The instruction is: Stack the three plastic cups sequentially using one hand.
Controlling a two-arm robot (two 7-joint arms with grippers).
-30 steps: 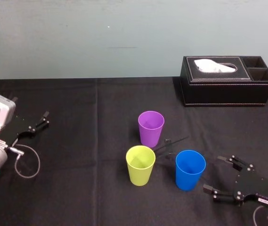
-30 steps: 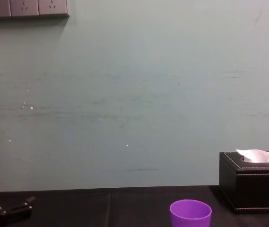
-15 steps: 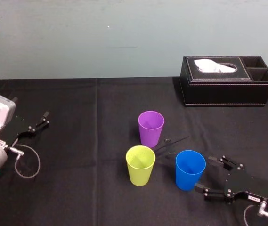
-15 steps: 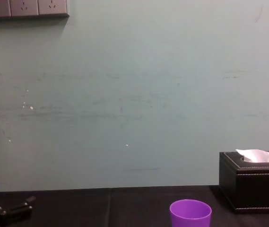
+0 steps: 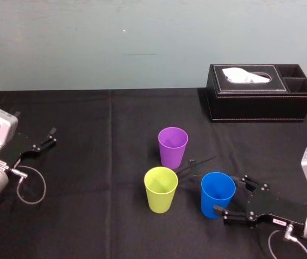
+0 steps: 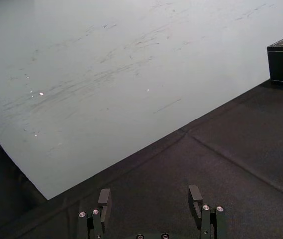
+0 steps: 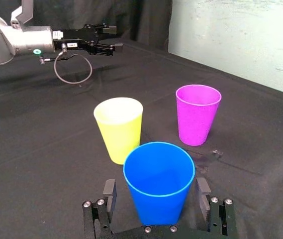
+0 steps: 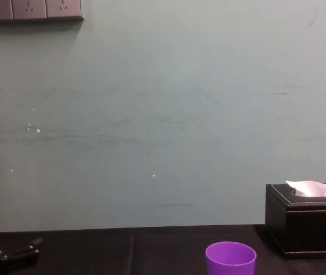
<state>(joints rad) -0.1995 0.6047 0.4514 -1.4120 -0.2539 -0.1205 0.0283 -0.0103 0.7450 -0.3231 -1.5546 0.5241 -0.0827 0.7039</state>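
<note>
Three plastic cups stand upright mid-table: the purple cup (image 5: pixel 172 147) farthest back, the yellow-green cup (image 5: pixel 161 189) front left, the blue cup (image 5: pixel 217 194) front right. My right gripper (image 5: pixel 230 193) hovers low above the cloth and comes in from the right, open. In the right wrist view the blue cup (image 7: pixel 159 164) stands between the right gripper's (image 7: pixel 155 185) spread fingers with a gap on each side. The yellow-green cup (image 7: pixel 119 128) and purple cup (image 7: pixel 197 113) stand beyond it. My left gripper (image 5: pixel 50 137) rests open at the table's left, holding nothing.
A black tissue box (image 5: pixel 261 100) with a side compartment sits at the back right, also in the chest view (image 8: pixel 306 220). A thin black stick (image 5: pixel 196 163) lies between the purple and blue cups. A wall runs along the table's far edge.
My right gripper has moved left above the cloth, so its open fingers now flank the blue cup. The cups and the left arm have not moved.
</note>
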